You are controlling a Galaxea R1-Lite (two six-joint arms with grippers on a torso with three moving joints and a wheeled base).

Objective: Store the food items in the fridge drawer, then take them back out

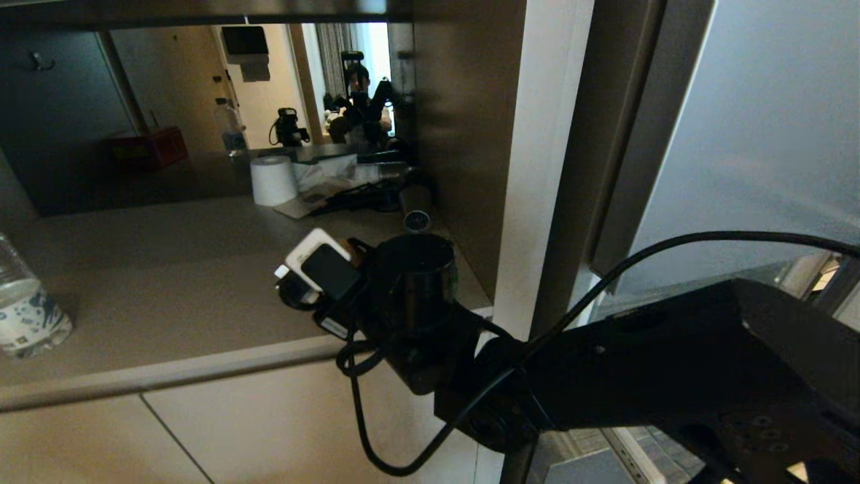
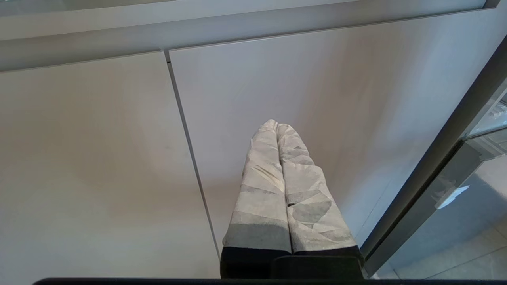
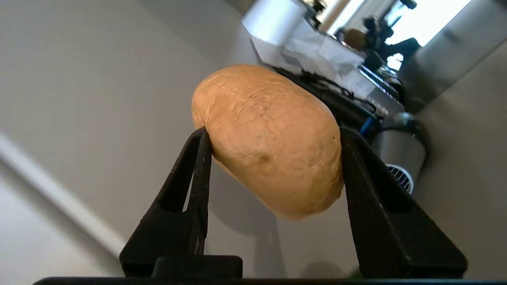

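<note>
Right hand [image 3: 273, 158]: gripping potato [image 3: 267, 144] between both black fingers [image 3: 198, 158], pads pressing near the two ends of the long body, which lies slantwise between them. Hanging above the beige worktop [image 1: 168, 282], close to its front edge, near the silver fridge wall [image 1: 463, 121]; in head view, only the arm's black wrist and camera block showing, potato hidden behind them.

Potato, handling (judged): firm, dense, moderately heavy for its size; dry matt skin giving fair friction; rounded lumpy form tending to pivot between narrow pads if squeezed off-centre. Holding across the thickest midsection looking soundest; not fragile, tolerating a firm squeeze and a gentle set-down, though likely rolling once released.

Left hand [image 2: 277, 128]: hanging low in front of the beige cabinet doors [image 2: 99, 158], taped fingers pressed together, carrying nothing.

Further off on the worktop: water bottle [image 1: 27, 309] standing at the robot's left edge; paper roll [image 1: 272, 180] and a tangle of cables and papers toward the back; red tin box [image 1: 151, 146] appearing in the reflective back wall.

Bell pepper and fridge drawer: not identifiable in any view.
</note>
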